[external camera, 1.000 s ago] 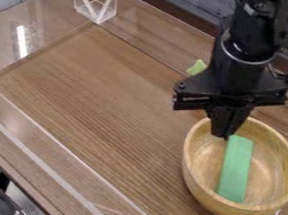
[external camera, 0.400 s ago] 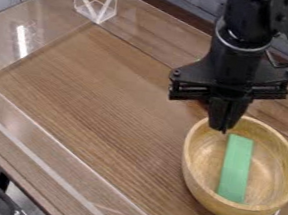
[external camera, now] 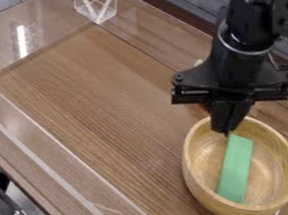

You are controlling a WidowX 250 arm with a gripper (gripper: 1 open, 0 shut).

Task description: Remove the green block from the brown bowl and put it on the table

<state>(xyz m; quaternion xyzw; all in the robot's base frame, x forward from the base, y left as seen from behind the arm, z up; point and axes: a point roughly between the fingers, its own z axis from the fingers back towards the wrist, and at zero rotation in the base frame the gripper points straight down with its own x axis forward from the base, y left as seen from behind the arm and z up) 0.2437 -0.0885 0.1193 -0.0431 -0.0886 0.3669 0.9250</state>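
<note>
The brown bowl (external camera: 198,178) sits on the table (external camera: 96,83) at the near right. Inside it the green block (external camera: 236,169) lies flat, running from near the bowl's near rim across the middle toward its far rim. My black gripper (external camera: 225,129) points down over the far left part of the bowl, and its tips hang just beside the block's far end. Its fingers are pressed together and hold nothing. I cannot tell whether the tips touch the block.
Low clear acrylic walls (external camera: 23,128) edge the tabletop at the left and front. A small clear acrylic stand (external camera: 94,6) is at the back left corner. The bowl lies close to the table's right edge.
The arm has only shifted slightly above the bowl. The gripper has stayed shut and the green block has not moved.
</note>
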